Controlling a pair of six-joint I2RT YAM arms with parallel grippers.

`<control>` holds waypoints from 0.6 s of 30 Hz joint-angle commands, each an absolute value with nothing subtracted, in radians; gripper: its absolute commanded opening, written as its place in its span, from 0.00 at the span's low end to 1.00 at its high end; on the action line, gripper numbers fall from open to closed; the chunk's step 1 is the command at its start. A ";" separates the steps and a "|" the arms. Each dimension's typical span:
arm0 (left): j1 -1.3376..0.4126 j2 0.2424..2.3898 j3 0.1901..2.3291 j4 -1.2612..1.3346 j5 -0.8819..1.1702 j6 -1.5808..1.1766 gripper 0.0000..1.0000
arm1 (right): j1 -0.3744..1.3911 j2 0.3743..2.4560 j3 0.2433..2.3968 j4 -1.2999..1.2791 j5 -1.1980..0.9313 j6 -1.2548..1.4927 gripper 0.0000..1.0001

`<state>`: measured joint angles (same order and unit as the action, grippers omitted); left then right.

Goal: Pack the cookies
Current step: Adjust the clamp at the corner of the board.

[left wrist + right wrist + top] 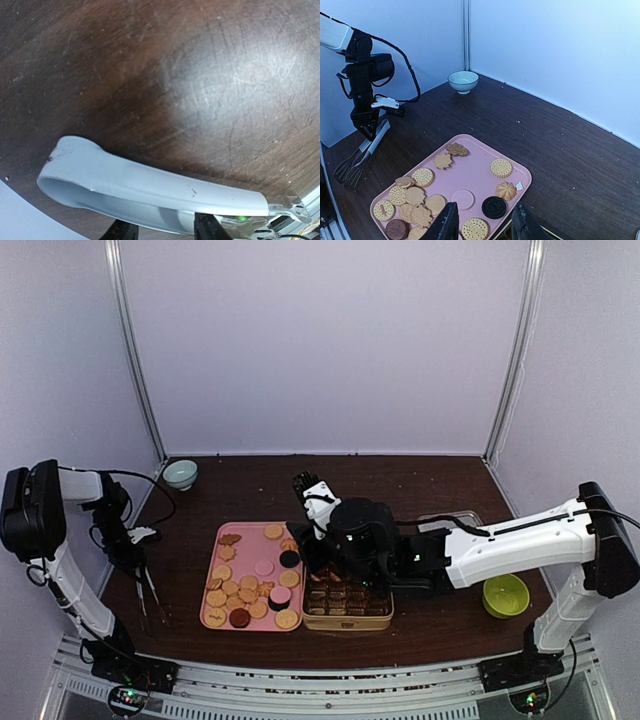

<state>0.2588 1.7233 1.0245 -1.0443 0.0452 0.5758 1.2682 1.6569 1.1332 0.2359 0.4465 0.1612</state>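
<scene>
Small tan biscuit cookies (501,168): likely light, crumbly, grip by rims; left gripper (370,131) pinching grey metal tongs (150,187), right gripper (485,222) spread, empty.

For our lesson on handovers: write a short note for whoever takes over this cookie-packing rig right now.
Left gripper: around the handle of the tongs, off to the left of the tray; a firm grip is not confirmed.
Right gripper: open and empty, above the tray's edge nearest the box.
Most cookies lie on the pink tray; the box beside it holds some in rows.
Done: box partly filled.
Left: move the tray's cookies into the box.
</scene>
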 commanded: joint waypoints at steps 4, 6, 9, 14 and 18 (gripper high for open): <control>0.182 1.771 1.088 -1.016 0.077 0.532 0.31 | 1.272 1.655 1.147 0.239 0.471 0.170 0.37; 0.153 1.789 1.112 -1.017 0.080 0.524 0.28 | 1.272 1.655 1.150 0.234 0.472 0.172 0.37; 0.120 1.830 1.148 -1.015 0.080 0.509 0.25 | 1.272 1.654 1.155 0.219 0.475 0.174 0.37; 0.087 1.871 1.195 -1.009 0.075 0.501 0.16 | 1.271 1.646 1.151 0.202 0.485 0.178 0.37; 0.065 1.881 1.215 -0.998 0.079 0.497 0.11 | 1.271 1.653 1.159 0.193 0.489 0.177 0.37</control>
